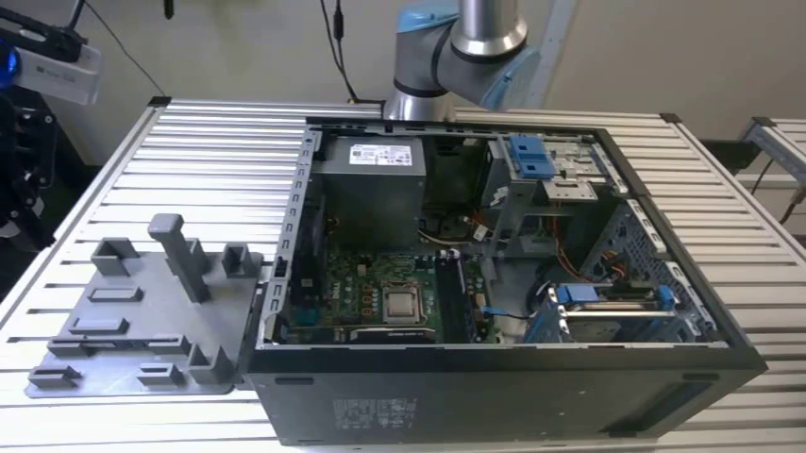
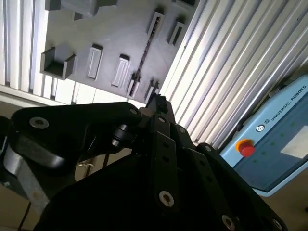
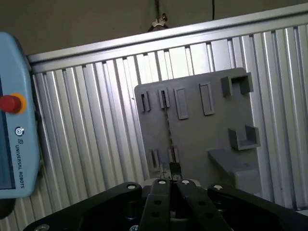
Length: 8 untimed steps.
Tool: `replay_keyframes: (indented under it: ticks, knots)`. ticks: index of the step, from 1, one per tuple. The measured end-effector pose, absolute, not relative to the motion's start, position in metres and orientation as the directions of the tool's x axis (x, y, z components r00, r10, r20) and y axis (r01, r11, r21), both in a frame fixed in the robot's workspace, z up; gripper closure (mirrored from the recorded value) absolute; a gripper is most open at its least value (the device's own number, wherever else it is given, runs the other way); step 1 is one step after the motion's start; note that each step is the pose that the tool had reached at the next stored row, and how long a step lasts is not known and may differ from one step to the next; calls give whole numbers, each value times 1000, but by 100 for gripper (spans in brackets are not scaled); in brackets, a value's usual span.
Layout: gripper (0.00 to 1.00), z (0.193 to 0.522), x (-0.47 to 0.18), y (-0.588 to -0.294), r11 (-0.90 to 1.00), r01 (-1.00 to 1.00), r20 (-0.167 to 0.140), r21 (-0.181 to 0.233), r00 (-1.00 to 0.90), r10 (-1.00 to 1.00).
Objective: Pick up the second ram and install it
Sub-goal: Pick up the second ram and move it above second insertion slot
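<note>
Closest to you, the black pincer [image 3: 170, 168] has its tips drawn together on nothing, and beyond them in the first wrist view the second ram [image 3: 168, 126] stands edge-on in the grey tray [image 3: 202, 134], its long axis running straight away from the tips; the exterior view adds the open computer case [image 1: 504, 387] beside that tray.

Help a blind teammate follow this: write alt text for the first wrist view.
The thin dark second ram stands edge-on in a grey tray on a ribbed metal table, seen past the gripper. A blue pendant sits nearby.
</note>
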<state>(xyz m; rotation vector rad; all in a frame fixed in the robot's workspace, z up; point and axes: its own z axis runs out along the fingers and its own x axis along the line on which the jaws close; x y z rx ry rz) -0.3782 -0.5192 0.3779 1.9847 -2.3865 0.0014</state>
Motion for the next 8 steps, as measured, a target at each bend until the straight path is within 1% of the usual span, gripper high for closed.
replay_keyframes:
  ticks: [2,6,8]
  knots:
    - [89,377,-378,-519,181,-983,23,25,-180,-983]
    - [89,376,-378,-519,179,-983,-14,32,-179,-984]
    - [89,376,-378,-519,178,-983,-15,32,-179,-984]
